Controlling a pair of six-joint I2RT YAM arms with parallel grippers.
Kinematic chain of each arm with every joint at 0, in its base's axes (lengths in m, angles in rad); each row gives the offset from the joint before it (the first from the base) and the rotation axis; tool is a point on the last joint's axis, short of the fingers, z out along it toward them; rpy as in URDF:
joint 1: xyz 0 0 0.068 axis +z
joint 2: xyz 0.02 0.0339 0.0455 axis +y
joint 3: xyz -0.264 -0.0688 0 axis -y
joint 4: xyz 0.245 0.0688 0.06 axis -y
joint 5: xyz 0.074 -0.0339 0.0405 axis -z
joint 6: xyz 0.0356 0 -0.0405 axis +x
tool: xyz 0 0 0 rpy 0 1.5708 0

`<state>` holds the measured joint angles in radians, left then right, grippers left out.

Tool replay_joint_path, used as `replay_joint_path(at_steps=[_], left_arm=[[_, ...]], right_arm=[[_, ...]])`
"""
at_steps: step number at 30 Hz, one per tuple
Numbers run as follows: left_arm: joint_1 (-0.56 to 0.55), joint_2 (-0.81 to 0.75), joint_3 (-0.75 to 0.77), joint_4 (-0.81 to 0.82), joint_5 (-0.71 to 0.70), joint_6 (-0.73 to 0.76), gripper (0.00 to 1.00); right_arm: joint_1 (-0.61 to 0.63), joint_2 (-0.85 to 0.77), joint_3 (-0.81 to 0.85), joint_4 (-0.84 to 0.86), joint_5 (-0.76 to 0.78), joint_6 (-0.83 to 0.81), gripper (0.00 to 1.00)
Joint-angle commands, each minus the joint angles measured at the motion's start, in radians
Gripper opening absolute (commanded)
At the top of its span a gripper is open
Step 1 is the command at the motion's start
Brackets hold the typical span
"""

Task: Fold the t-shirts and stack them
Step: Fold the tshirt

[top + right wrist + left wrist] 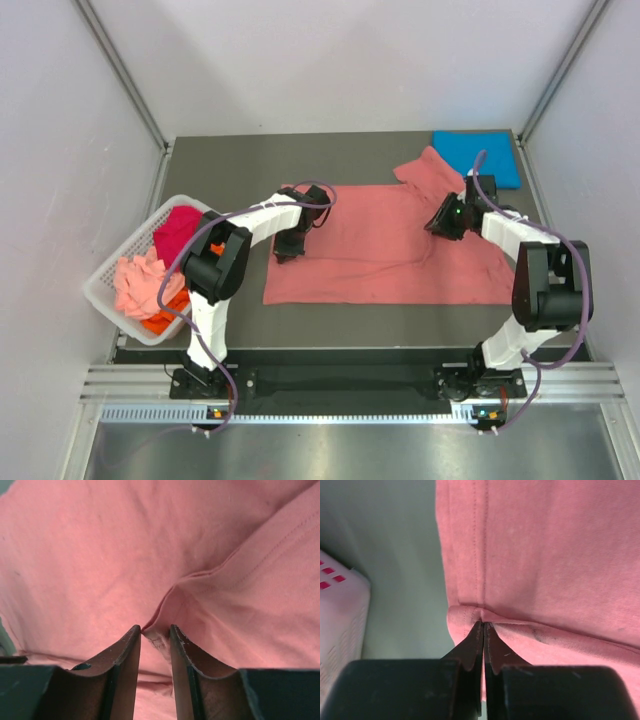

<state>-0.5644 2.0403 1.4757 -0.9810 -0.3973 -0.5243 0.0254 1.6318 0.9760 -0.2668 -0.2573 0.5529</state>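
A salmon-pink t-shirt (380, 255) lies spread flat across the middle of the dark table, one sleeve pointing to the back right. My left gripper (287, 250) is at its left edge. In the left wrist view that gripper (483, 624) is shut, pinching the hemmed edge of the salmon-pink t-shirt (545, 555). My right gripper (440, 225) is over the shirt's right part near the sleeve. In the right wrist view its jaws (155, 628) stand a little apart, with a raised fold of the pink cloth (160, 640) between them. A folded bright blue t-shirt (478, 155) lies at the back right corner.
A white slatted basket (100, 285) stands on the table at its left edge, also visible in the left wrist view (340, 615). It holds a magenta shirt (178, 228), a pale pink one (140, 280) and an orange one (160, 320). White walls close in both sides.
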Motion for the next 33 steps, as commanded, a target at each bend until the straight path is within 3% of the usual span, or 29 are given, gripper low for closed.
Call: replay_joint_path(at_steps=[1,10,11,12,15,20,26,29,33], left_arm=[[0.011,-0.014,0.0,-0.07,-0.097,-0.026,0.0],[0.009,-0.017,-0.006,-0.111,-0.13,-0.06,0.0],[0.008,-0.022,-0.003,-0.117,-0.135,-0.06,0.01],[0.006,-0.026,0.003,-0.123,-0.144,-0.062,0.11],[-0.002,-0.049,0.023,-0.146,-0.163,-0.068,0.23],[-0.014,-0.107,0.067,-0.153,-0.144,-0.054,0.25],[-0.028,-0.178,0.075,-0.156,-0.137,-0.04,0.27],[-0.032,-0.216,0.057,-0.124,-0.06,0.0,0.28],[-0.031,-0.262,0.017,-0.015,0.04,0.049,0.31]], right_arm=[[0.013,0.033,-0.003,0.112,-0.013,0.053,0.3],[0.025,0.076,-0.028,0.176,0.076,0.05,0.24],[0.027,0.074,-0.019,0.169,0.081,0.044,0.24],[0.028,0.066,-0.008,0.146,0.084,0.035,0.26],[0.039,0.05,0.049,0.089,0.076,-0.008,0.34],[0.056,0.051,0.092,0.089,0.004,0.025,0.32],[0.097,0.089,0.018,0.182,0.022,0.1,0.32],[0.119,0.108,0.001,0.222,0.036,0.102,0.31],[0.13,0.109,0.061,0.155,0.039,0.068,0.32]])
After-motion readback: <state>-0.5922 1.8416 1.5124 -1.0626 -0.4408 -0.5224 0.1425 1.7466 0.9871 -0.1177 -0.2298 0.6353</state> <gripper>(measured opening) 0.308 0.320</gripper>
